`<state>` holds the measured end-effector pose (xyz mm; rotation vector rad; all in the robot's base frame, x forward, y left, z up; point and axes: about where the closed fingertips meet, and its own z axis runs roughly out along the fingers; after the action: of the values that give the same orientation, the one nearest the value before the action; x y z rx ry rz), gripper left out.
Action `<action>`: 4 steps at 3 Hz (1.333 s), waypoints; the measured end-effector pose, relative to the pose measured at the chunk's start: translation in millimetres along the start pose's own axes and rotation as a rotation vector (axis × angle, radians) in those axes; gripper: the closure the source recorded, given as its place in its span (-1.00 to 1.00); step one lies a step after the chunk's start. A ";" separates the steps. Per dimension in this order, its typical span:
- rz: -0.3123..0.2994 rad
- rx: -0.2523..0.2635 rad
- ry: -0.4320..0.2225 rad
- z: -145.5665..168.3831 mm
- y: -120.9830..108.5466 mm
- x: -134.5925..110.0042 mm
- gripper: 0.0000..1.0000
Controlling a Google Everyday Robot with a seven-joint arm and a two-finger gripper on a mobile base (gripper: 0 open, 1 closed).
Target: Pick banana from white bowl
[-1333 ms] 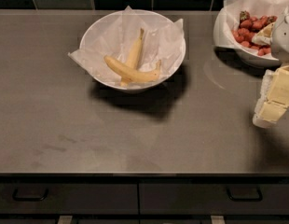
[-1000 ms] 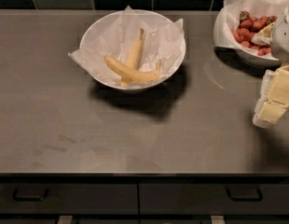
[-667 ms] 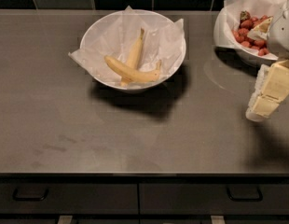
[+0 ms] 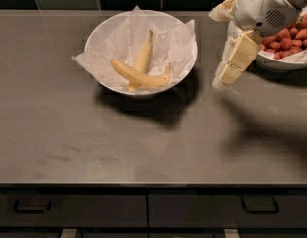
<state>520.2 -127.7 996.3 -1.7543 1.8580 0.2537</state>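
The white bowl [image 4: 105, 29], lined with crinkled white paper, stands on the grey counter at the back centre. The thick curved yellow banana [image 4: 138, 77] lies across the front of the bowl, with its stem up at the right. A slimmer, paler banana [image 4: 143, 57] lies behind it, pointing to the back. My gripper [image 4: 224, 78], cream-coloured under a white wrist, hangs above the counter just right of the bowl. It is apart from the bowl and holds nothing that I can see.
A white bowl of red strawberries [image 4: 287, 59] stands at the back right, partly behind my wrist. The grey counter [image 4: 143, 152] runs to a front edge with drawers and dark handles [image 4: 29, 208] below. Dark tiles line the back wall.
My gripper has moved left from the right edge to beside the white bowl, and the wrist now covers part of the strawberry bowl. The bananas have not moved.
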 end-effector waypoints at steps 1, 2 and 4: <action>-0.064 -0.071 -0.109 28.0 -18.8 -43.7 -1.00; -0.083 -0.119 -0.184 47.2 -30.9 -71.0 -1.00; -0.039 -0.083 -0.263 61.9 -49.4 -70.2 -1.00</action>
<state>583.1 -42.6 993.5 -1.7170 1.6443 0.5274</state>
